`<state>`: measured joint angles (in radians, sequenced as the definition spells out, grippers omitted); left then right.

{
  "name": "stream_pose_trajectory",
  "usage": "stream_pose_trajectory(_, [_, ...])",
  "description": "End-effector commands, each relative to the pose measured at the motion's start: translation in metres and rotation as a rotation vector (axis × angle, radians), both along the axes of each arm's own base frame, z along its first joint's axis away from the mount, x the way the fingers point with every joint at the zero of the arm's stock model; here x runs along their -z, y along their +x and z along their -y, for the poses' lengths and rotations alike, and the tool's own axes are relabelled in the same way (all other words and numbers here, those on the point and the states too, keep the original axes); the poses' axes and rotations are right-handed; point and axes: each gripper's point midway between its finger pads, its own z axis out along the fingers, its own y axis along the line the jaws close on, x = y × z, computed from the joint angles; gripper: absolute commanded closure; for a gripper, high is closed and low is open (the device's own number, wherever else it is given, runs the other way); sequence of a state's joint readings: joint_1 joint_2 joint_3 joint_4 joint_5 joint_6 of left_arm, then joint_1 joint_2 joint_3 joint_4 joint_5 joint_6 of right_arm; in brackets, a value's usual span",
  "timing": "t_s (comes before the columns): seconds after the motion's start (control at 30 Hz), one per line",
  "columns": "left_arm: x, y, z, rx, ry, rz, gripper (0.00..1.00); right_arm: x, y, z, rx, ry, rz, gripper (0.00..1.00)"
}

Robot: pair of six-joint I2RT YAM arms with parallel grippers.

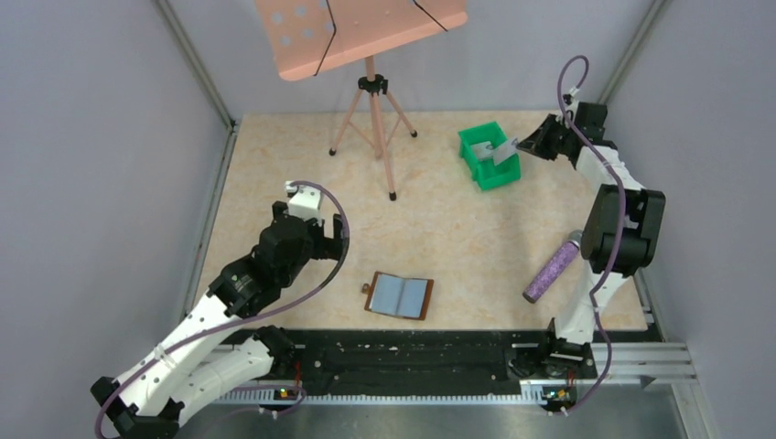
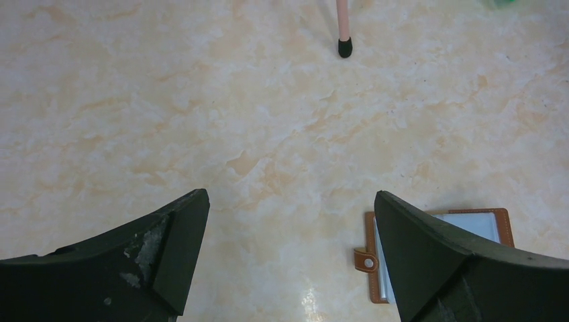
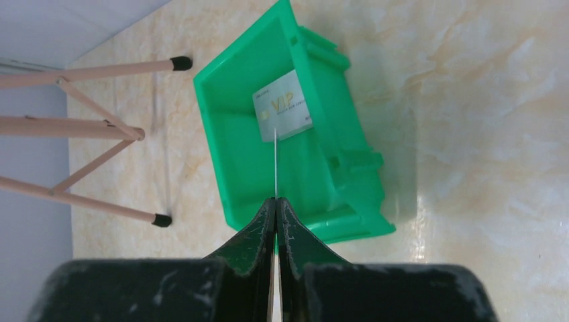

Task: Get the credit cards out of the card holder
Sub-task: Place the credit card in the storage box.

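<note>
At the left of the counter (image 1: 274, 155), the left arm (image 1: 274, 261) hangs above bare marble-patterned surface. The left jaws are spread wide apart and hold nothing. Just right of them, nearer the front edge, the card holder (image 1: 400, 295) lies open and flat with its two blue-grey panels facing up. Its small brown tab (image 2: 366, 260) sticks out on the left side. From the left wrist camera, one dark finger (image 2: 436, 261) covers part of the holder.

Toward the back wall, a salmon-pink music stand (image 1: 357, 27) stands on its tripod, one black-tipped foot resting near the counter's middle.

Farther right, near the rear right corner, a green bin (image 1: 476, 137) sits on the counter. One card (image 3: 282, 114), marked VIP in gold, leans against the bin's inner wall. The right jaws are pressed together on a second card (image 3: 276, 164). It shows edge-on in the right wrist view and is held over the bin's open top. Whether it touches the first card cannot be told.

A purple cylinder (image 1: 551, 267) lies on the counter beside the right arm (image 1: 622, 219), well apart from the card holder.
</note>
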<state>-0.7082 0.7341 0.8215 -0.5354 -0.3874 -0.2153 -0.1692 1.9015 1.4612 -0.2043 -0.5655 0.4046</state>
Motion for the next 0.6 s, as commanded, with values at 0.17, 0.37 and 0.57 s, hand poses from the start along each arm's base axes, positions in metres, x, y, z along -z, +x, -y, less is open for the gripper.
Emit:
stream_pose_trajectory(0.17, [-0.004,0.003,-0.013,-0.055,0.013,0.039,0.01,-0.008,0.053,-0.034,-0.05,0.007,0.079,1.0])
stream_pose_trajectory(0.37, [0.001,0.006,-0.014,-0.073,0.04,0.014,0.01,0.01,0.068,-0.052,-0.061,-0.008,0.058,1.0])
stream_pose_trajectory(0.57, [-0.002,0.007,-0.016,-0.08,0.037,0.027,0.01,0.014,0.083,-0.054,-0.048,-0.035,0.082,1.0])
